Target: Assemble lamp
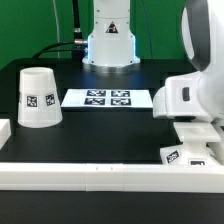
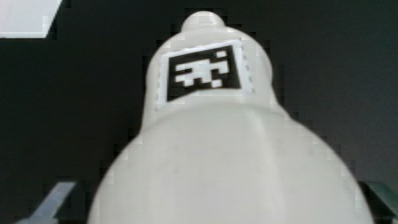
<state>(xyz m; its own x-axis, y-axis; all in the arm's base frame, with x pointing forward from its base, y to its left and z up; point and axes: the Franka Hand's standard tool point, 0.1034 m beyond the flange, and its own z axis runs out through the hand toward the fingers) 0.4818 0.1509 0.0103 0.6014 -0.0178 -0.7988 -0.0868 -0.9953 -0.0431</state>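
In the wrist view the white bulb (image 2: 214, 130) fills the picture, its narrow end with a black-and-white tag pointing away from the camera. My gripper (image 2: 217, 215) is shut on its wide rounded body, with a dark finger (image 2: 54, 200) showing at each side. In the exterior view my gripper (image 1: 204, 116) hangs low at the right, just above the flat base (image 1: 188, 153) with its tags. The bulb itself is hidden there by the hand. The tapered shade (image 1: 38, 97) stands on its wide end at the exterior view's left, far from the gripper.
The marker board (image 1: 106, 98) lies in the middle of the black table. A long white border rail (image 1: 100, 172) runs along the front edge. The arm's pedestal (image 1: 108, 45) stands at the back. A white corner (image 2: 25, 14) shows beyond the bulb in the wrist view.
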